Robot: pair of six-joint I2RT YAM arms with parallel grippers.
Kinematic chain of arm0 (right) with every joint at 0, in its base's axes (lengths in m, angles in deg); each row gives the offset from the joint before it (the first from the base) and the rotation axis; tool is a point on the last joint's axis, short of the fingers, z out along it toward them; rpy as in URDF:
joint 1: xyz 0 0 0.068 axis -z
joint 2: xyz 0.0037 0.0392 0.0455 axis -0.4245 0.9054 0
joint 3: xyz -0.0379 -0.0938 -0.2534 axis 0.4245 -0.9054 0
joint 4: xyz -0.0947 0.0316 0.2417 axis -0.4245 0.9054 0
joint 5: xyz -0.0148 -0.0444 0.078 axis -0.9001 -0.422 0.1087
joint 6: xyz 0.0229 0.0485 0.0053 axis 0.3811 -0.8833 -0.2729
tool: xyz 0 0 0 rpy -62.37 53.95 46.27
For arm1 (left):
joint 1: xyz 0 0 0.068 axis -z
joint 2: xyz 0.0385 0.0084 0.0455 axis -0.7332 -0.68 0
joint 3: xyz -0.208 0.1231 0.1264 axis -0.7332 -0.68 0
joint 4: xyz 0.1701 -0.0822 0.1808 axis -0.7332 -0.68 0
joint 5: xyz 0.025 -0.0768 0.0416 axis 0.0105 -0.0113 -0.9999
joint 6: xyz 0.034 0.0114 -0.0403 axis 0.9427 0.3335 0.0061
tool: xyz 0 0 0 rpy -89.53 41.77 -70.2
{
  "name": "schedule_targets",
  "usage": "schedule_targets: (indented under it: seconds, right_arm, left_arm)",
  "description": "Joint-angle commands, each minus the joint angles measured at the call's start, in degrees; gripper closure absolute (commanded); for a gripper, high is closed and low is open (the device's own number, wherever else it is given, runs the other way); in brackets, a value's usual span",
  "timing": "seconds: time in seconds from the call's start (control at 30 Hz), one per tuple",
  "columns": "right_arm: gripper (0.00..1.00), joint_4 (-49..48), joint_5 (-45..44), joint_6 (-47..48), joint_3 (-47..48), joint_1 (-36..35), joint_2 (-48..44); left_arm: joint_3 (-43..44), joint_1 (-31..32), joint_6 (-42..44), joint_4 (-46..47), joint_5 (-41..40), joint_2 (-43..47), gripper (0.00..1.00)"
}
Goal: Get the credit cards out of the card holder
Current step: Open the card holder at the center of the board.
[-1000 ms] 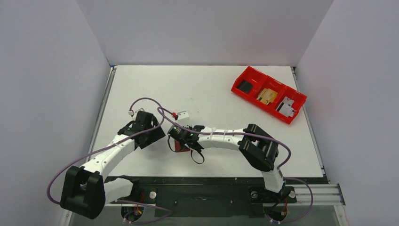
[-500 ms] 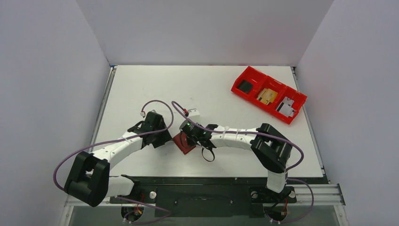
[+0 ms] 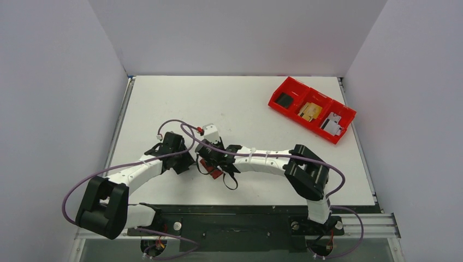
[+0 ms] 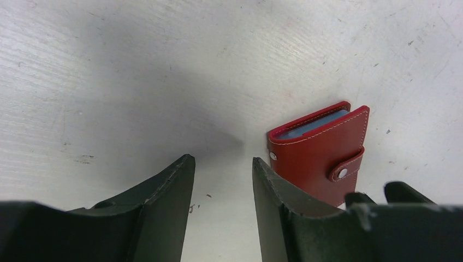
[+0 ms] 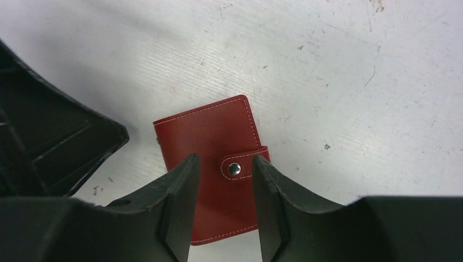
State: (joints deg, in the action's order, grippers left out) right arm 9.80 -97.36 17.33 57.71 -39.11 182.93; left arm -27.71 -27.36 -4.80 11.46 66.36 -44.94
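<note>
Snap-closed holder (image 5: 213, 131) lies flat by worktop (image 3: 245, 103) near edge, cards (image 4: 319, 122) inside. Right claw (image 5: 225, 158) parted over it; left claw (image 4: 222, 161) parted beside it, empty.

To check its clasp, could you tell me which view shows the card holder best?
The right wrist view: the card holder lies flat, cover and snap strap facing the camera. The left wrist view shows it at an angle, with a pale card edge inside. The top view shows only a red sliver.
</note>
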Motion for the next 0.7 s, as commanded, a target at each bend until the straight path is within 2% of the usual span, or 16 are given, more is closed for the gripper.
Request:
schedule_targets:
  seconds: [0.0, 0.33, 0.53, 0.67]
  right_arm:
    - [0.64, 1.7, -2.1, 2.3, 2.5, -0.1, 3.4]
    - [0.69, 4.0, -1.4, -2.5, 0.7, 0.0, 4.7]
    - [0.78, 3.4, 1.8, -4.9, -0.4, 0.4, 5.5]
    - [0.89, 2.5, 4.3, -6.3, -2.1, 1.5, 4.8]
  left_arm:
    - [-0.2, -0.6, -0.8, 3.6, 2.4, 0.4, 0.59]
    - [0.2, -0.5, -1.2, 5.9, 5.0, -0.7, 0.63]
    - [2.1, 1.1, -1.3, 6.9, 6.2, -3.8, 0.65]
    - [2.6, 1.7, -1.5, 7.9, 6.1, -5.6, 0.65]
